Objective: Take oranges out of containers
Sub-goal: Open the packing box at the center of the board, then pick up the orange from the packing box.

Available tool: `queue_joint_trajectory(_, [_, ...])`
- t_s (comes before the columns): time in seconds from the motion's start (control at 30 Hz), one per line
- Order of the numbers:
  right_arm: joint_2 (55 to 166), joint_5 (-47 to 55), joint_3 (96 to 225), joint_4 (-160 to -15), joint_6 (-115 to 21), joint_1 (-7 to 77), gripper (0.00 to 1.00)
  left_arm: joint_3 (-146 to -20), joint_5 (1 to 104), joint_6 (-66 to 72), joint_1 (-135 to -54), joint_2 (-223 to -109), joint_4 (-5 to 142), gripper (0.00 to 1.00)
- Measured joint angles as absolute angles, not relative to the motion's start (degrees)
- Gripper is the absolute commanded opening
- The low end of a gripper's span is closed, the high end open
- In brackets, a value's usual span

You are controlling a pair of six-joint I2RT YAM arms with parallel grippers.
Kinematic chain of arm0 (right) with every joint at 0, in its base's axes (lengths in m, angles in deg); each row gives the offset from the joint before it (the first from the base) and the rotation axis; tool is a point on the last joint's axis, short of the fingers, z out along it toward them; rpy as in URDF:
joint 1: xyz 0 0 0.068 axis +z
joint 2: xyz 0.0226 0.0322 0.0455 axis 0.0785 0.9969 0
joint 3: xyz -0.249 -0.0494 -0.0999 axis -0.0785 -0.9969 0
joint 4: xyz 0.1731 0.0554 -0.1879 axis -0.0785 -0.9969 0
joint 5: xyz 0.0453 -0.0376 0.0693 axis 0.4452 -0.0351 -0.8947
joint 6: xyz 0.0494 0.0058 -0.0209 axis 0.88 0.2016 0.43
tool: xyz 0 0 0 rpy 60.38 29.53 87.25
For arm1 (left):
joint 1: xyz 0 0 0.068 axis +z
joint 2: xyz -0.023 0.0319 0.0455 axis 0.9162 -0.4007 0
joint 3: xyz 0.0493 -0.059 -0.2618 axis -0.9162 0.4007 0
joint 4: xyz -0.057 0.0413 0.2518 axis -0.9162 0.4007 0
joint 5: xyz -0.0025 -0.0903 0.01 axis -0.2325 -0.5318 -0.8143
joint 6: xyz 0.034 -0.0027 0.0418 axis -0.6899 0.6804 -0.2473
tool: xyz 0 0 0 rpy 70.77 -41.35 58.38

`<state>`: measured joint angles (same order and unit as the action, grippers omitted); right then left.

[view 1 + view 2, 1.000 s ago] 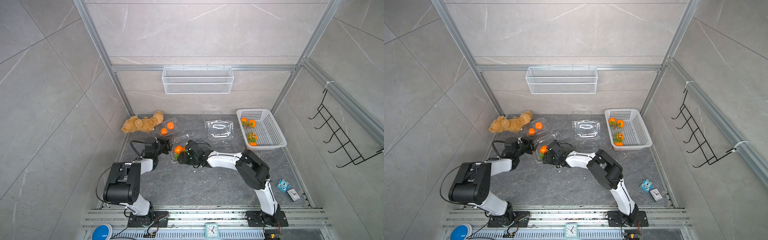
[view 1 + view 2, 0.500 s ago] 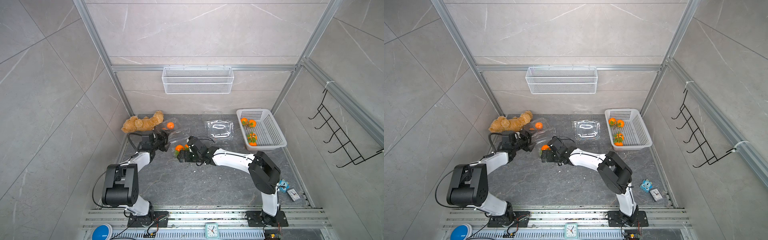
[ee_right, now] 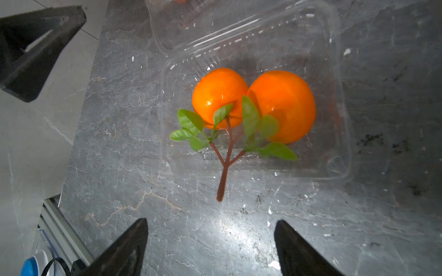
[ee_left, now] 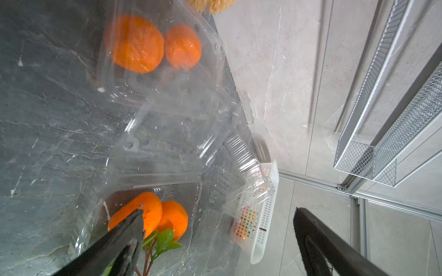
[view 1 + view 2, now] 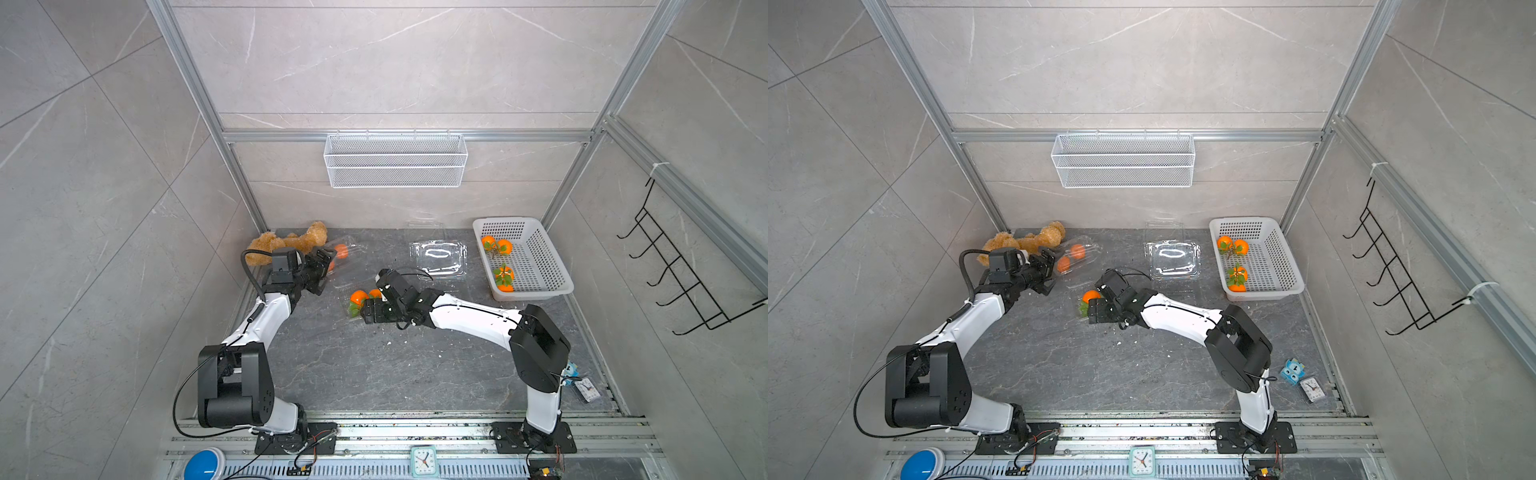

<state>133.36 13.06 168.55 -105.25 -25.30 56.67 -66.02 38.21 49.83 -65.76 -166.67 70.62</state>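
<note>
Two arms hover over the table (image 5: 353, 365). We see the left gripper (image 4: 218, 211) spread wide and holding nothing, beside a clear box (image 4: 215, 59) containing two oranges (image 4: 136, 43). The right gripper (image 3: 211, 222), likewise released, faces an open box (image 3: 344, 119) where a leafy pair (image 3: 253, 105) sits (stem poking over the rim). Four other oranges (image 5: 496, 246) lie in the basket (image 5: 540, 266).
</note>
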Motion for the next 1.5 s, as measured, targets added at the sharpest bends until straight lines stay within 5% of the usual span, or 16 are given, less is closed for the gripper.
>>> queue_joint_trajectory(0.4, [145.6,14.2,186.8,-118.4,-29.9,56.8,0.55,-61.7,38.1,47.9,-65.5,-161.6,73.4,1.00])
queue_joint_trajectory(0.87, [156.7,18.5,201.6,-131.5,-33.6,57.6,0.41,-51.7,35.1,49.4,-66.1,-158.7,68.5,0.99])
queue_joint_trajectory(1.2, [160.2,20.6,208.3,-137.3,-35.4,57.9,0.08,-50.3,34.0,50.2,-66.3,-158.1,66.3,0.99])
queue_joint_trajectory(1.5, [160.1,20.9,209.4,-138.2,-35.7,58.0,0.00,-50.3,33.1,50.3,-67.3,-156.5,66.2,0.99])
